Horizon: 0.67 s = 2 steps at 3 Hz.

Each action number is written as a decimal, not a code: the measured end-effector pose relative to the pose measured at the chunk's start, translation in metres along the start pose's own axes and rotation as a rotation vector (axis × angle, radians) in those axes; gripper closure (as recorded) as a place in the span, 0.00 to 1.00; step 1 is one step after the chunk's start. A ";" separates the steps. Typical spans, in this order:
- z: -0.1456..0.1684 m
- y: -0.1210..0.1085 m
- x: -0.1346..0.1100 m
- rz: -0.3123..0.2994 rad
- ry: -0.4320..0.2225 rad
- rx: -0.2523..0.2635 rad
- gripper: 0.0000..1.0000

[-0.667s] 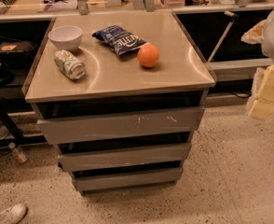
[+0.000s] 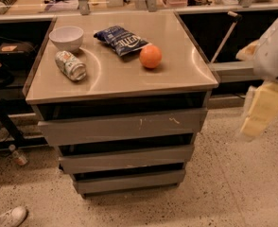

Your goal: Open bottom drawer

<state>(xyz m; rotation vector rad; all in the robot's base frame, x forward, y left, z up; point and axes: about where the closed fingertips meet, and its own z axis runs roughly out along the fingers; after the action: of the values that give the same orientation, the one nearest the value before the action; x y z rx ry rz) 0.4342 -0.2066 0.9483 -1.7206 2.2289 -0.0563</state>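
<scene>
A grey metal cabinet has three drawer fronts. The bottom drawer [image 2: 129, 181] is the narrowest, plain and handle-less, and sits shut near the floor. Above it are the mid-width drawer [image 2: 127, 159] and the widest drawer [image 2: 122, 126] with pale scratches. My gripper [image 2: 262, 109] hangs at the right edge of the view, pale yellow and blurred, to the right of the cabinet at about the top drawer's height and apart from it.
On the cabinet top [image 2: 120, 74] stand a white bowl [image 2: 66, 37], a tipped can [image 2: 71, 65], a blue chip bag [image 2: 121, 39] and an orange [image 2: 150, 56]. A shoe [image 2: 6, 217] lies at the bottom left. A counter runs behind. Speckled floor lies right of the cabinet.
My gripper and arm have shifted slightly at the right edge; the drawers and the objects on top have not moved.
</scene>
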 end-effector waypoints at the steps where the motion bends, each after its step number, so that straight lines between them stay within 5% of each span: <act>1: 0.074 0.035 -0.004 0.057 -0.001 -0.104 0.00; 2: 0.093 0.053 0.006 0.066 0.030 -0.148 0.00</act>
<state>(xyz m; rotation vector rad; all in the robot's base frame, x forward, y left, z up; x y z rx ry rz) 0.4090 -0.1828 0.8469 -1.7283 2.3634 0.1011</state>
